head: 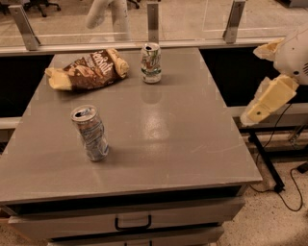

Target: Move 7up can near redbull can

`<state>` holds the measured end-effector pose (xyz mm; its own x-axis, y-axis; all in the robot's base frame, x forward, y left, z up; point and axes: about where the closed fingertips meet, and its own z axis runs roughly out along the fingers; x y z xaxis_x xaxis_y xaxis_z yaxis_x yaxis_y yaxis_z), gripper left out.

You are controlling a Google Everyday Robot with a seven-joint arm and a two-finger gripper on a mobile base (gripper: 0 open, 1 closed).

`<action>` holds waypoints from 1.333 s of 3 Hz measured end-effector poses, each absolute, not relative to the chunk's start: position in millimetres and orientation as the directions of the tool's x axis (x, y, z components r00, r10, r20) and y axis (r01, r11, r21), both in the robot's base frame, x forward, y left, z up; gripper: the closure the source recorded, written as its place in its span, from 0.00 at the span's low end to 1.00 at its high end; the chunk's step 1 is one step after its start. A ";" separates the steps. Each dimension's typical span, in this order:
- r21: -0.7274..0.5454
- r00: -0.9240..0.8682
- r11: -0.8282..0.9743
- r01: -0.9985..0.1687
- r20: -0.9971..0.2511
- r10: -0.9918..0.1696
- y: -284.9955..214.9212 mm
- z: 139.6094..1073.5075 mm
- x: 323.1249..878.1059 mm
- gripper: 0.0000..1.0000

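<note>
W/ gripper [108,25] past bench [183,144] right edge, fingers [95,14] apart & empty, an off-centre grab could topple 7up [151,62] or later bump redbull [90,133].

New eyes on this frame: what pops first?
Two cans stand apart on the grey table: the redbull can front-left, the 7up can at the back, right of a brown chip bag. The gripper hangs beyond the right edge, clear of both.

the 7up can [151,63] stands upright near the far edge of the table [192,144], just beside a chip bag [89,69]. the redbull can [90,132] stands well apart, at the front left. the gripper [107,15] hangs beyond the right edge.
</note>
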<state>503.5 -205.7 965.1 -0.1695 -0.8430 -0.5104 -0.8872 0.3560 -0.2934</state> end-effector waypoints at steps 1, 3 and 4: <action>-0.304 -0.111 0.428 -0.851 -0.692 -0.714 -188.4 968.4 559.5 0.00; -0.306 -0.104 0.455 -0.836 -0.726 -0.680 -184.2 970.5 573.2 0.00; -0.313 -0.096 0.497 -0.810 -0.765 -0.637 -174.8 968.0 594.9 0.00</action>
<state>594.9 -174.8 968.0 -0.0958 -0.6374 -0.7646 -0.8097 0.4966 -0.3125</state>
